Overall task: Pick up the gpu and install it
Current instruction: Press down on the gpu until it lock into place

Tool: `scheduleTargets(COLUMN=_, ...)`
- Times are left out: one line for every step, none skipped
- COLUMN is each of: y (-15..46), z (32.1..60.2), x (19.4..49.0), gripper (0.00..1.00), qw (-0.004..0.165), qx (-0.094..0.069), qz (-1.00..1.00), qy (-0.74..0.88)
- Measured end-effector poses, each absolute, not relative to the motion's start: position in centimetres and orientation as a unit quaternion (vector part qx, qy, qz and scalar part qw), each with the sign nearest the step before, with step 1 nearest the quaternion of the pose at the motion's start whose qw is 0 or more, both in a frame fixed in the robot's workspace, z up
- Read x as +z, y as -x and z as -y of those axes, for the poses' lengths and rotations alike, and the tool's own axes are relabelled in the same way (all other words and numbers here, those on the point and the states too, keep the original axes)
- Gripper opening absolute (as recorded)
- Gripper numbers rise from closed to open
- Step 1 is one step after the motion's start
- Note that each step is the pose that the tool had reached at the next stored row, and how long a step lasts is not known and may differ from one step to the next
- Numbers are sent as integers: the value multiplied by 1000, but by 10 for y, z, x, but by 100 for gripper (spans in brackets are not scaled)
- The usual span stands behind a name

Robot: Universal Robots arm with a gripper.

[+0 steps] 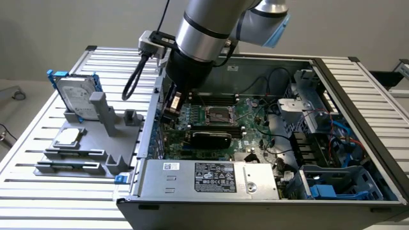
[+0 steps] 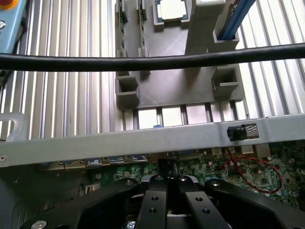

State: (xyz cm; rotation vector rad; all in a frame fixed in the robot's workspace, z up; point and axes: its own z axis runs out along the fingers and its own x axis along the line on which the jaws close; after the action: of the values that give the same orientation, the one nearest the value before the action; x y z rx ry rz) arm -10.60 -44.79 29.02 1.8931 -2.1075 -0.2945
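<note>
hand (image 2: 167, 179): fingers closed together, nothing visibly gripped, inside computer case (image 1: 357, 96) over motherboard (image 1: 211, 129)
gpu (image 1: 210, 139): seated on motherboard

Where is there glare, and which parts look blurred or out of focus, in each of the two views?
Exterior view: even, soft light, strong glare on the table slats; the arm's silver sleeve shines. Wrist view: strong glare on the table slats beyond the case wall; the black cable across the picture and the gripper look soft, out of focus.

lab: slatted aluminium bench (image 1: 64, 191), robot arm (image 1: 204, 28)
</note>
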Motion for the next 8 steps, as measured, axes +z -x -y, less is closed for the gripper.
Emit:
scheduleTargets(y=106, z=448, x=290, gripper=11, qw=146, qx=-102, qz=733, qy=-657)
scheduleTargets(y=106, z=448, x=290, gripper=11, qw=146, qx=-103, qz=733, qy=-656)
scheduleTargets(y=106, z=448, x=290, gripper=11, qw=146, qx=-103, qz=734, qy=-655)
scheduleTargets(y=106, z=448, x=290, gripper=11, qw=146, qx=-103, qz=734, qy=-655)
scheduleTargets(y=106, z=448, x=289, gripper=11, qw=146, qx=-103, qz=735, qy=-654)
scheduleTargets(y=106, z=448, x=289, gripper=11, qw=146, qx=-103, qz=735, qy=-654)
scheduleTargets(y=106, z=448, x=289, gripper=11, qw=146, qx=-103, qz=736, qy=-653)
scheduleTargets(y=106, z=448, x=288, gripper=11, qw=146, qx=-103, qz=736, qy=-653)
